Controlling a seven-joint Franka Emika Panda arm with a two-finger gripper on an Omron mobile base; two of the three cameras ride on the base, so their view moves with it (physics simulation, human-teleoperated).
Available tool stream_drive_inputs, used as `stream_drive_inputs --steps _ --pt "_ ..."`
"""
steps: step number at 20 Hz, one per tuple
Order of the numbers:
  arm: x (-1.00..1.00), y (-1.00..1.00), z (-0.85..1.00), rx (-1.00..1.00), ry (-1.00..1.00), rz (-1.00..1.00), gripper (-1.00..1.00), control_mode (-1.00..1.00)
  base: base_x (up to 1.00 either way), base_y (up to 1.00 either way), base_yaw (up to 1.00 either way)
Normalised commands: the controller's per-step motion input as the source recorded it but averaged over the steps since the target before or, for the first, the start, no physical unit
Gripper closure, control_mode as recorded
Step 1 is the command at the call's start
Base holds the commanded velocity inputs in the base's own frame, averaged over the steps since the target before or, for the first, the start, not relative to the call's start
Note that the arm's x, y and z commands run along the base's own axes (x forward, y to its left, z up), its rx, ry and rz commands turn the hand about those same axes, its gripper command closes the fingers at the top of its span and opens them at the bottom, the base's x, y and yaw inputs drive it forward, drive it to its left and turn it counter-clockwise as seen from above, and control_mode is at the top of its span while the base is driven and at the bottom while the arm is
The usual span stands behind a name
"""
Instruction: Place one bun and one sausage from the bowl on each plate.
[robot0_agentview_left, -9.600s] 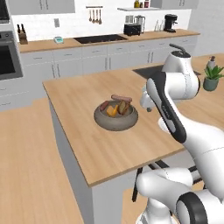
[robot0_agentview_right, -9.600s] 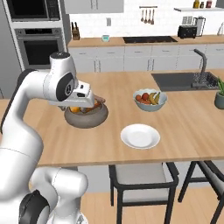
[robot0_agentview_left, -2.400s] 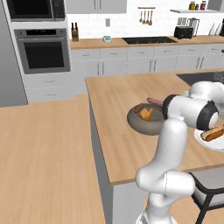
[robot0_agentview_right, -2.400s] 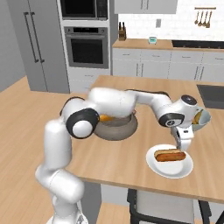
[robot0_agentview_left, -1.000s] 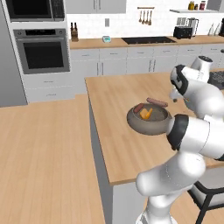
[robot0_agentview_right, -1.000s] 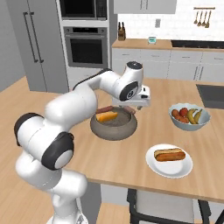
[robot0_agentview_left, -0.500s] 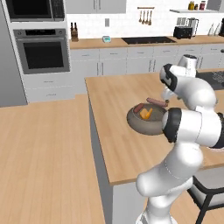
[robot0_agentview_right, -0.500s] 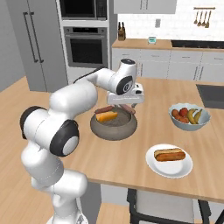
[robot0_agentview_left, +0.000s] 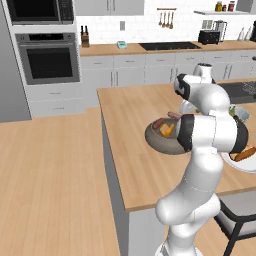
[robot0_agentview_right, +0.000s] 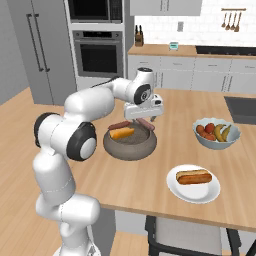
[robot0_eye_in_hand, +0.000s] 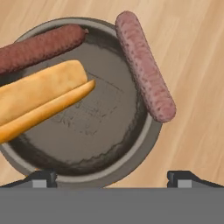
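Since the shot from a second ago, the hand (robot0_agentview_right: 143, 120) has barely moved from right over the bowl's far rim, and nothing in the bowl has budged.

Left base view: the bowl (robot0_agentview_left: 159, 142) sits mid-surface, toward the left edge of the surface (robot0_agentview_left: 130, 165), half hidden behind the arm. You can make out a bun (robot0_agentview_left: 167, 130) and a sausage (robot0_agentview_left: 158, 122) in it. The plate (robot0_agentview_left: 244, 162) pokes in at the right edge with a bun-and-sausage combo already on it.

Right base view: the hand hangs just above the bowl's back rim, fingers pointing down. The bun (robot0_agentview_right: 122, 133) lies inside on the left, one dark sausage (robot0_agentview_right: 118, 125) behind it, another sausage (robot0_agentview_right: 146, 123) propped on the rim right under the hand. The plate (robot0_agentview_right: 193, 183) near the front edge carries a filled bun (robot0_agentview_right: 193, 176). The fruit bowl (robot0_agentview_right: 216, 134) is off to the right.

Hand view: looking straight down into the bowl (robot0_eye_in_hand: 127, 164). The two fingertips (robot0_eye_in_hand: 43, 178) are spread wide apart with nothing between them, so it's released. The bun (robot0_eye_in_hand: 41, 98) is on the left, the dark sausage (robot0_eye_in_hand: 41, 46) lies across the top left rim, and the lighter sausage (robot0_eye_in_hand: 144, 78) rests over the right rim.
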Motion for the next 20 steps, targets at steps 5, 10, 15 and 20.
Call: stream_drive_inputs --steps 5,10,15,20 --pt "0.51 -0.03 -0.2 -0.03 0.0 0.11 -1.0 -1.0 0.0 0.0 0.0" --pt "0.4 0.0 -0.19 -0.07 0.0 0.01 -1.0 -1.0 0.0 0.0 0.0" --pt "0.29 0.0 -0.35 -0.1 0.04 0.01 -1.0 -1.0 0.0 0.0 0.0" --pt "0.23 -0.03 -0.21 -0.05 0.05 0.01 -1.0 -1.0 0.0 0.0 0.0"
